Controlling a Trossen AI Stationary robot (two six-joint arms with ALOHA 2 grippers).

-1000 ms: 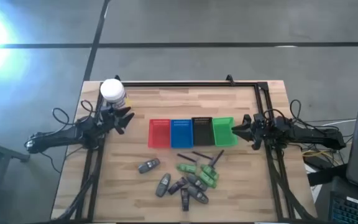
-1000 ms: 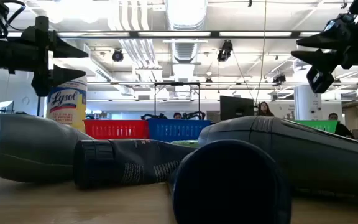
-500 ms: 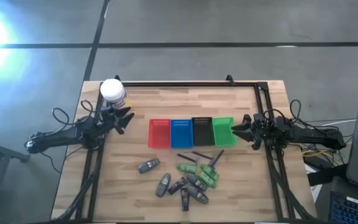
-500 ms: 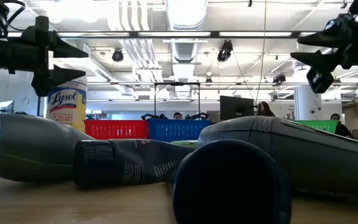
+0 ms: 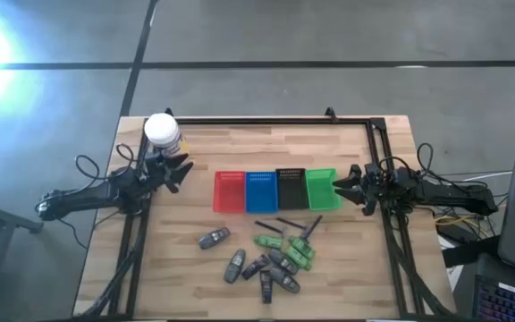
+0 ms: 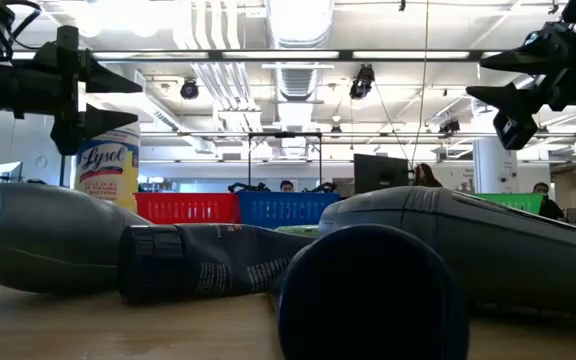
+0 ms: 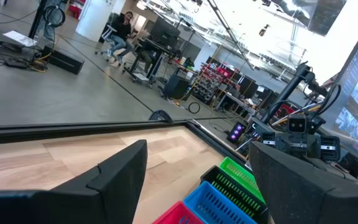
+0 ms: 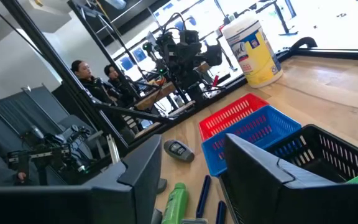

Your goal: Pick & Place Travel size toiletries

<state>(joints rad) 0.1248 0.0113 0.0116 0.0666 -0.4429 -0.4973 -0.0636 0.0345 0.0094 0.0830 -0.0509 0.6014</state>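
The toiletries lie in a loose heap on the near half of the table: dark grey oblong bottles (image 5: 259, 268), bright green small bottles (image 5: 295, 253) and thin black sticks (image 5: 291, 223). One grey bottle (image 5: 213, 238) rests apart to the left. In the low view grey bottles (image 6: 198, 262) fill the foreground, lying on their sides. My left gripper (image 5: 179, 170) hovers open above the table's left side, beside the jar. My right gripper (image 5: 341, 190) hovers open at the right, next to the green tray. Neither touches anything.
A row of slotted trays stands mid-table: red (image 5: 229, 191), blue (image 5: 260, 190), black (image 5: 290, 188), green (image 5: 320, 189). A white-lidded yellowish jar (image 5: 162, 131) stands at the far left corner. A black frame (image 5: 266, 120) runs along the table's edges. People sit in the room behind.
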